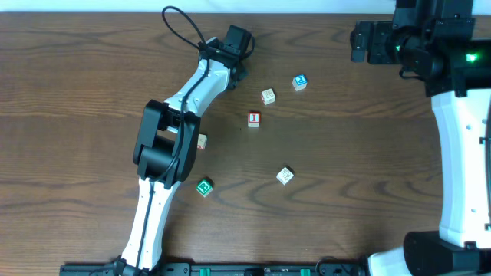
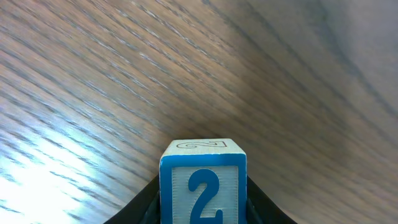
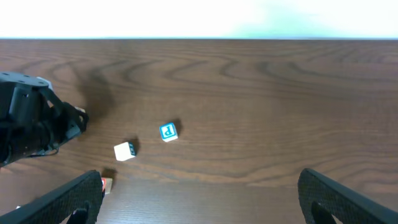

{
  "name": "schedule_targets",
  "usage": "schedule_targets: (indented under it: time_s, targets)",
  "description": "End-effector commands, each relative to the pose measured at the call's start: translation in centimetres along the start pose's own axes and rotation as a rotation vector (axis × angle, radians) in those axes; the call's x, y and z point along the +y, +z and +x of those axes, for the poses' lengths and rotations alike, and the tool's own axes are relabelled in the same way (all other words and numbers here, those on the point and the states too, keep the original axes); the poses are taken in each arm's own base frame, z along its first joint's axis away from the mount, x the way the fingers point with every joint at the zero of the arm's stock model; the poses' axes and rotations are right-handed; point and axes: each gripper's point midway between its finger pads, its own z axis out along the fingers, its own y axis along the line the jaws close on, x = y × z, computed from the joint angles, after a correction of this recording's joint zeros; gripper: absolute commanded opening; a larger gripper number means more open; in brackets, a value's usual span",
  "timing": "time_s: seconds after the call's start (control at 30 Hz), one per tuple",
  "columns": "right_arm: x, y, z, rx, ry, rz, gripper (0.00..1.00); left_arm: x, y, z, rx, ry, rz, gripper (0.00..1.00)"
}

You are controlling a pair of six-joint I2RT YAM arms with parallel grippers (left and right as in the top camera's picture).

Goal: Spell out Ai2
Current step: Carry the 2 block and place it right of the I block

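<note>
Wood table; left jaws clamp blue 2 block.

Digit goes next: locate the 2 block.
The 2 block is gripped in the left hand, bottom centre of the left wrist view; overhead, that hand hangs up and left of the cream block.

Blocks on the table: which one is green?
The green block, lowest in the overhead view. The other loose ones look red, blue or pale.
</note>
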Motion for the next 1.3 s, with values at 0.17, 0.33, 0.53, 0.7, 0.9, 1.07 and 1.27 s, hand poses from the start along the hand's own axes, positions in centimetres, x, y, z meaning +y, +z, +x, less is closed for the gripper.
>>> schedule_targets:
  time_s: [0.17, 0.33, 0.53, 0.7, 0.9, 1.07, 1.27]
  targets:
    - [0.3, 0.7, -1.0, -0.031, -0.01, -0.027, 0.99, -0.4, -1.3, -2.2, -0.061, 0.126, -0.043, 0.29]
    - [0.3, 0.7, -1.6, -0.057, -0.015, -0.028, 0.99, -1.8, -3.9, -3.4, -0.085, 0.233, -0.035, 0.25]
    - [0.0, 0.6, -2.4, -0.09, -0.035, -0.009, 0.99, -4.9, -7.3, -0.4, -0.018, 0.424, 0.017, 0.22]
    - [-1.8, 0.0, -3.2, -0.125, -0.014, 0.046, 0.99, -5.5, -8.7, 6.4, 0.146, 0.532, 0.017, 0.07]
    - [-3.5, -0.3, -3.3, -0.129, 0.022, 0.037, 0.99, -5.3, -10.2, 10.5, 0.178, 0.604, -0.057, 0.06]
    - [-4.2, -0.3, -3.0, -0.117, 0.031, 0.048, 0.99, -5.0, -11.2, 13.1, 0.217, 0.641, -0.087, 0.06]
    - [-3.8, -0.2, -2.1, -0.08, -0.007, 0.027, 0.99, -3.6, -12.4, 14.8, 0.268, 0.698, -0.142, 0.06]
